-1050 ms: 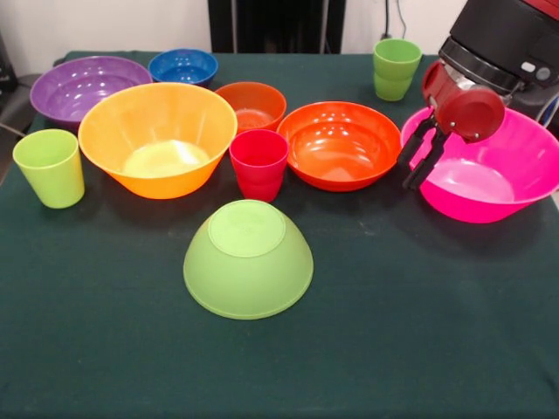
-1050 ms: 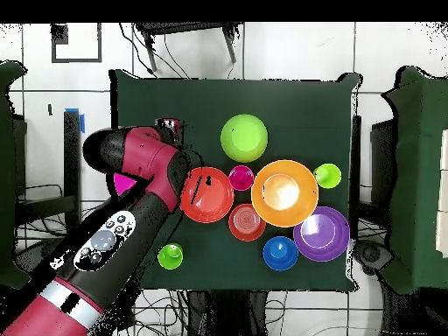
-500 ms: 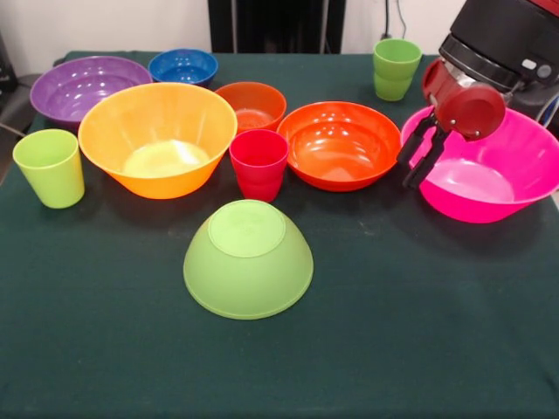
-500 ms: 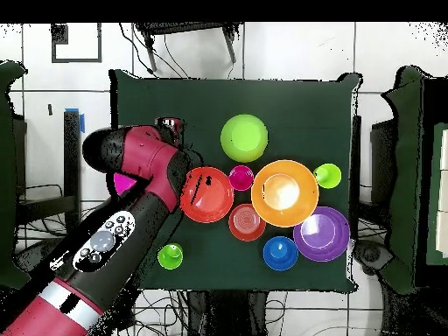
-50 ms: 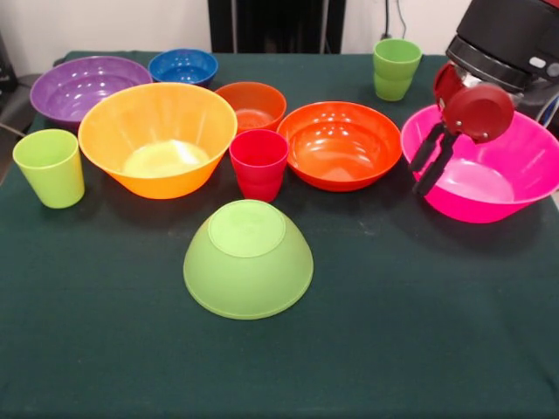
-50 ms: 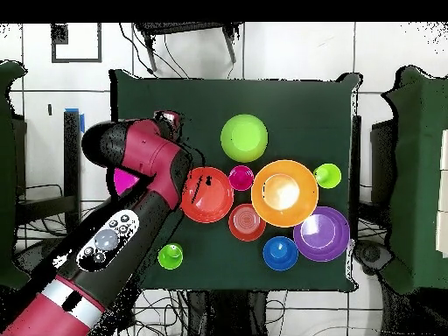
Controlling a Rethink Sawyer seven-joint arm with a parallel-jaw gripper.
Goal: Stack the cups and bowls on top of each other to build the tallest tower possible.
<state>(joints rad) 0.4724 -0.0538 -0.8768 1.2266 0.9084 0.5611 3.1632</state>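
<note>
Task progress: no tower exists yet. All ten pieces sit separately on the desk [image 5: 419, 349], which is covered in a dark green cloth; every stacking step remains.

Gripper status: the gripper [image 5: 431, 166] hangs at the near-left rim of the large pink bowl [image 5: 498, 179]. Its two dark fingers lie close together with only a narrow gap between them. Whether the rim sits in that gap cannot be determined. In the overhead view the arm covers most of this bowl.

Layout:
- The lime green bowl [image 5: 248, 257] is turned rim-down near the front centre, its flat base facing up. In judgement, it is ready to serve as a foundation.
- The medium orange bowl [image 5: 340, 145] stands upright just beside the pink bowl.
- The red-pink cup [image 5: 258, 164] stands between the medium orange bowl and the large yellow-orange bowl [image 5: 157, 138].
- The small dark orange bowl [image 5: 251, 105], small blue bowl [image 5: 182, 66] and purple bowl [image 5: 87, 85] sit behind them.
- One light green cup [image 5: 50, 168] stands at the left edge and another light green cup [image 5: 396, 68] at the rear.

Materials: all pieces are glossy, smooth moulded plastic. The bowls are round with flared walls; the cups are tapered tumblers, rim up.
</note>
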